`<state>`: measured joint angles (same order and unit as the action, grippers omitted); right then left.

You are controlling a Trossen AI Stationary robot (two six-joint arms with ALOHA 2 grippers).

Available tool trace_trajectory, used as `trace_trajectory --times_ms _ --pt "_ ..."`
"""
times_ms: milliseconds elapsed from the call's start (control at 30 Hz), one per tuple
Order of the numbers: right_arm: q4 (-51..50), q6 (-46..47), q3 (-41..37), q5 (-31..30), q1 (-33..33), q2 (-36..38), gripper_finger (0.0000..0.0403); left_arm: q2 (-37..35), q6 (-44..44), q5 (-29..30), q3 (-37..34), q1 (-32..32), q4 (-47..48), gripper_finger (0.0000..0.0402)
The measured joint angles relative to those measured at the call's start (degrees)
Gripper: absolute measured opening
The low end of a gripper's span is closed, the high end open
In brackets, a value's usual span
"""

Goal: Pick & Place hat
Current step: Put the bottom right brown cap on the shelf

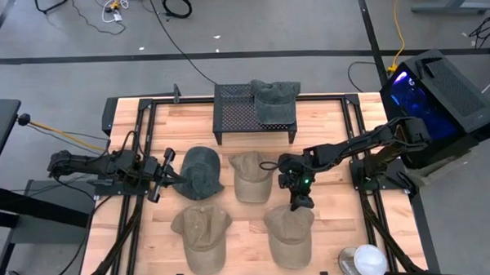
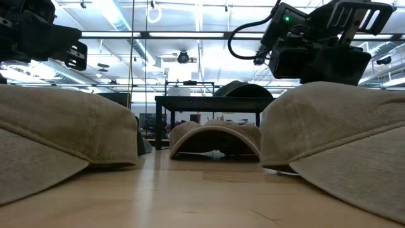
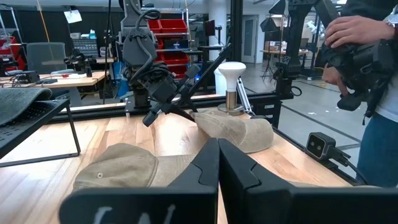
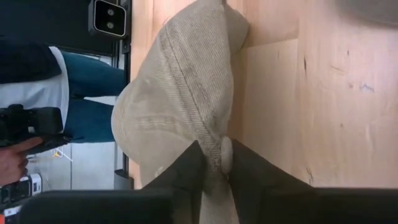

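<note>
Gripping stage: the right gripper [image 1: 300, 202] is down on the crown of the tan hat [image 1: 289, 234] at the table's front right, its dark fingers [image 4: 189, 165] pinched on the fabric around the top button [image 4: 226, 154].
Target hat: lying flat on the wooden table [image 1: 326, 126], brim toward the front edge, beside three other caps.
Likely destination: the black mesh rack [image 1: 238, 113] at the table's back, where a dark hat [image 1: 275, 100] already rests — a judgement only.
Next move: a straight lift, firm enough that the soft crown doesn't slip free.
Left gripper [image 1: 169, 174]: fingers together, empty, waiting beside the green cap [image 1: 201, 172].
Bystander: a person's hand [image 3: 351, 28] holds equipment beyond the table.
</note>
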<state>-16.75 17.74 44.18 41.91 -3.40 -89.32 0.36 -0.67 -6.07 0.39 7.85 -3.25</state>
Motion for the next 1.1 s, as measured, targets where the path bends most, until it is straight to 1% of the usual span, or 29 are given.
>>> trace_trajectory --times_ms 133,233,700,867,1100 --pt "0.32 0.00 0.00 -0.04 0.00 0.00 0.0047 -0.02 -0.02 0.00 0.01 0.00 0.00 0.0003" --pt "0.32 -0.02 0.00 -0.04 0.00 0.00 0.0040 -0.02 0.00 0.00 0.01 -0.02 0.00 0.0003" --pt "0.60 0.03 0.00 0.36 -0.07 0.00 0.0038 0.00 0.00 0.00 0.01 -0.02 0.00 0.0003" --pt "0.57 1.35 0.02 0.91 -0.09 0.32 0.0037 -0.01 0.00 0.00 0.00 -0.02 0.00 0.0003" --pt "-0.26 1.90 2.22 1.18 -0.67 2.30 0.0036 0.00 0.00 0.00 0.01 0.00 0.00 0.0003"
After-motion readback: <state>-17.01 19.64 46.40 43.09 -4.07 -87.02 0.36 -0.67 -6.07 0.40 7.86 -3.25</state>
